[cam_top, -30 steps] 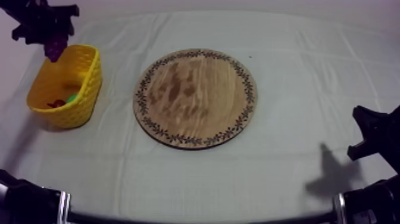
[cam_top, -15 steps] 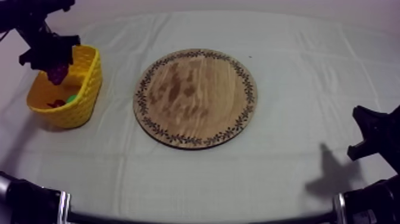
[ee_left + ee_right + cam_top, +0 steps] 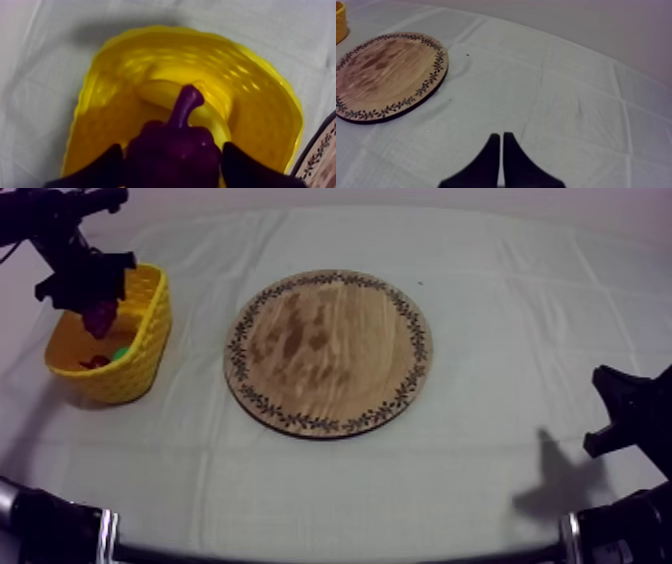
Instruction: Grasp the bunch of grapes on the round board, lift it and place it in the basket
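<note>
Seemingly a robot lab: cloth-covered table [image 3: 520, 328], wooden board [image 3: 330, 353], yellow basket [image 3: 142, 353].

1. One board [image 3: 328, 353], mid-bench [image 3: 500, 308].
2. One basket [image 3: 145, 328], far left.
3. One bunch of grapes [image 3: 172, 152].
4. One banana [image 3: 150, 92], in the basket.
5. One small red fruit [image 3: 95, 362], there too.
6. One green piece [image 3: 120, 353], kind unclear.

the top camera is looking down aslant on the whole counter [image 3: 520, 338], while the left wrist camera is hovering close over the yellow basket [image 3: 95, 100] and the right one is facing low toward the wooden board [image 3: 386, 70], both shared with the top view.
</note>
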You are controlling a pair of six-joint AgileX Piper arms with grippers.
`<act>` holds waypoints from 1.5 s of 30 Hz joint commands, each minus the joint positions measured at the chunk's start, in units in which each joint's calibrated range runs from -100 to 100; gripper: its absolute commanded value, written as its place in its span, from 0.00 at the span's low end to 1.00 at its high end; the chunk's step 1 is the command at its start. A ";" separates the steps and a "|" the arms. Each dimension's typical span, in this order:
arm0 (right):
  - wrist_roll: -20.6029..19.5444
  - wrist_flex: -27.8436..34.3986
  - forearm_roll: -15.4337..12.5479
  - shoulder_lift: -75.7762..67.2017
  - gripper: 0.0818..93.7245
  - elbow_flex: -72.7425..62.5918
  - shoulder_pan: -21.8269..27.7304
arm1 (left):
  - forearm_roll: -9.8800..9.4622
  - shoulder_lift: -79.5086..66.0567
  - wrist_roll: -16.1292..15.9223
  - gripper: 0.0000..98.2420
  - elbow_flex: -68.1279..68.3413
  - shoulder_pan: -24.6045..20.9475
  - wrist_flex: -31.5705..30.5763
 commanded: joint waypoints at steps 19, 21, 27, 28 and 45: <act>0.02 0.00 0.01 -0.01 0.00 -0.03 0.02 | -2.06 -19.80 1.09 0.32 3.66 -2.39 -21.32; 0.02 0.00 0.01 -0.01 0.00 -0.03 0.02 | -2.08 -24.59 0.75 0.22 6.51 -2.81 -24.56; 0.00 0.00 0.01 -0.01 0.00 -0.03 0.02 | -2.02 -40.46 0.40 0.08 18.05 -4.15 -32.65; 0.01 0.00 0.01 -0.01 0.00 -0.03 0.02 | -2.01 -43.36 0.43 0.07 20.02 -4.20 -33.44; -0.02 0.00 0.01 -0.01 0.00 -0.03 0.02 | -3.18 -89.74 2.71 0.00 58.35 -5.84 -51.45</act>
